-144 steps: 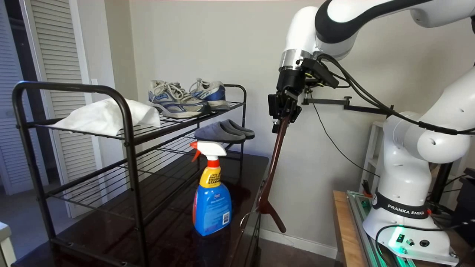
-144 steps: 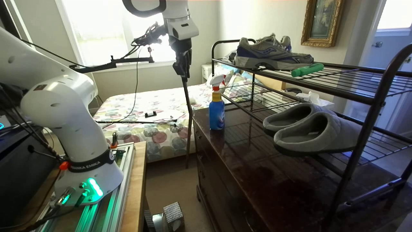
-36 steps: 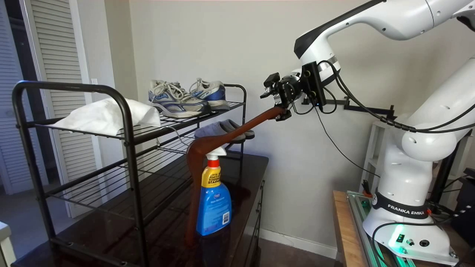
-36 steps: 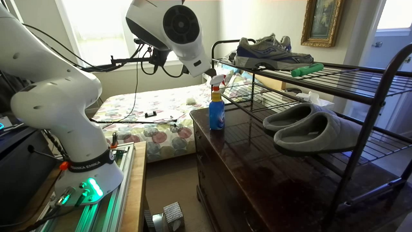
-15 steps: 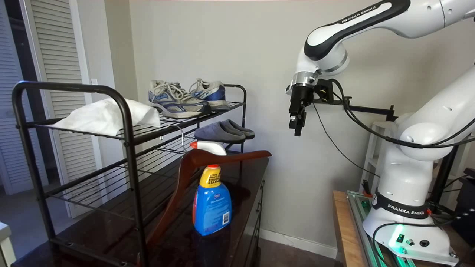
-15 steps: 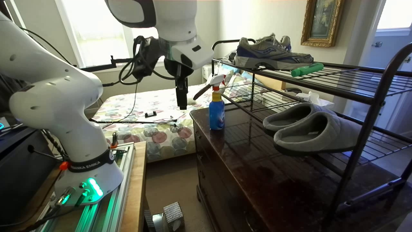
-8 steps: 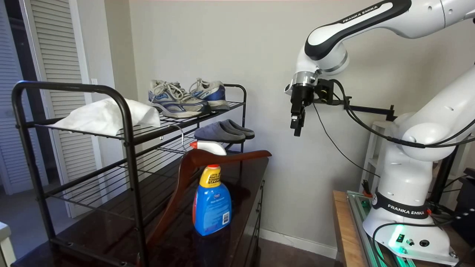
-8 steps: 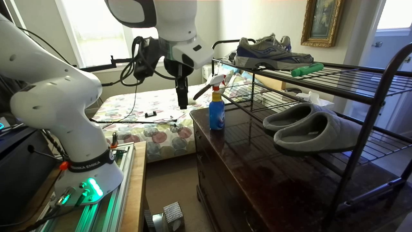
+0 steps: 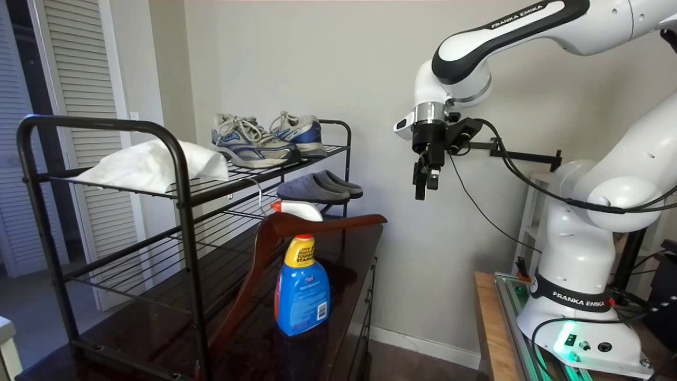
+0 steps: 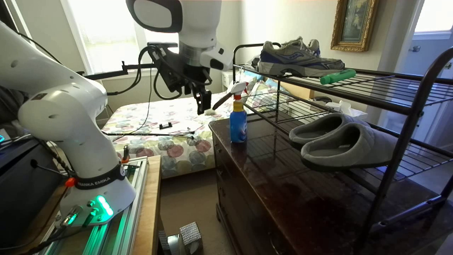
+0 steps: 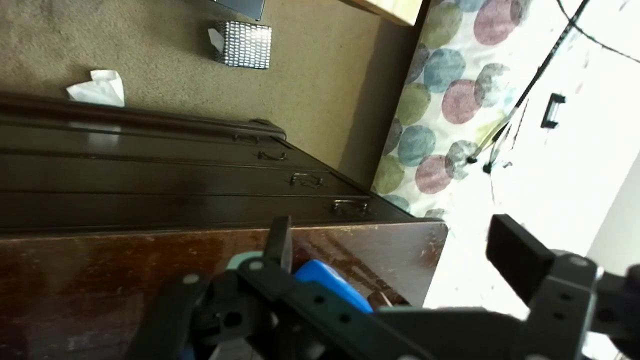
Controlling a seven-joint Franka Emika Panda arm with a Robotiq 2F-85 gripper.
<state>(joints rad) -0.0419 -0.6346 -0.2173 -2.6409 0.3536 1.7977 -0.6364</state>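
My gripper point(image 9: 426, 186) hangs in the air to the right of the dresser's end, pointing down. In the wrist view its fingers point(image 11: 278, 242) stand wide apart with nothing held between them. Nearest to it is a reddish-brown wooden hanger point(image 9: 264, 235), its metal hook point(image 9: 259, 193) reaching up to the rack's upper rail. One hanger arm passes in front of a blue spray bottle point(image 9: 304, 301) with a white and red trigger head. That bottle point(image 10: 238, 125) stands upright on the dresser; in the wrist view a finger partly hides it.
A black wire rack point(image 9: 182, 196) stands on the dark dresser point(image 10: 283, 202). It carries sneakers point(image 9: 254, 145), a white cloth-like item point(image 9: 153, 166), grey slippers point(image 10: 348, 147) and a green tube point(image 10: 338, 76). Beyond lies a bed point(image 10: 177, 150); a tissue box point(image 11: 247, 45) is on the floor.
The hanger, earlier in my gripper, was let go between the frames and stays by the rack. My gripper drew back and turned downward; in the last half second its wrist twisted.
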